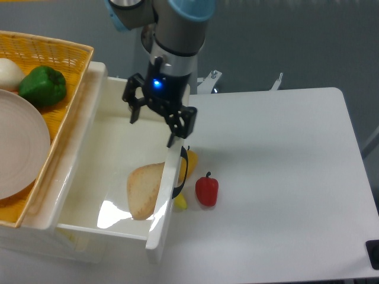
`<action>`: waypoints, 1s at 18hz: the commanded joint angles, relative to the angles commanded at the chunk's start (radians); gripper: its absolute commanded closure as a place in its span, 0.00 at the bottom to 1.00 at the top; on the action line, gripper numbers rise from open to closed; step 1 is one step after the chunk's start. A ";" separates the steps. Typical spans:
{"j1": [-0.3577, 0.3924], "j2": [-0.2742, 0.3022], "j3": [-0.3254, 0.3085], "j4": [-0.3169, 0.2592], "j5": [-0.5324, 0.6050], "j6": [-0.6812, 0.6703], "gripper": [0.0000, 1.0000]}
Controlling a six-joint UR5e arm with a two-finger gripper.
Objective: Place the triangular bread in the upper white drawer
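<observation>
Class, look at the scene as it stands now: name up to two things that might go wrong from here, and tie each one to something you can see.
1. The open gripper hangs right over the upper white drawer's front wall; one finger might clip that wall as the arm moves.
2. The triangular bread lies against that wall, and the red pepper and a yellow item sit just outside by the handle. Pushing the drawer shut might knock them.
</observation>
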 joint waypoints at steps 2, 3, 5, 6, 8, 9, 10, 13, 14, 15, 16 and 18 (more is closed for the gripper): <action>0.040 0.000 0.005 0.026 0.000 0.002 0.00; 0.055 -0.002 0.005 0.037 0.001 0.003 0.00; 0.081 -0.015 0.005 0.058 0.005 0.011 0.00; 0.098 -0.023 0.005 0.071 0.005 0.012 0.00; 0.123 -0.029 0.005 0.083 0.006 0.012 0.00; 0.134 -0.034 0.003 0.083 0.009 0.012 0.00; 0.146 -0.044 0.000 0.084 0.011 0.015 0.00; 0.195 -0.078 -0.001 0.086 0.012 0.043 0.00; 0.206 -0.086 -0.008 0.091 0.014 0.060 0.00; 0.224 -0.098 -0.012 0.091 0.020 0.084 0.00; 0.249 -0.106 -0.023 0.091 0.035 0.125 0.00; 0.279 -0.117 -0.038 0.089 0.079 0.265 0.00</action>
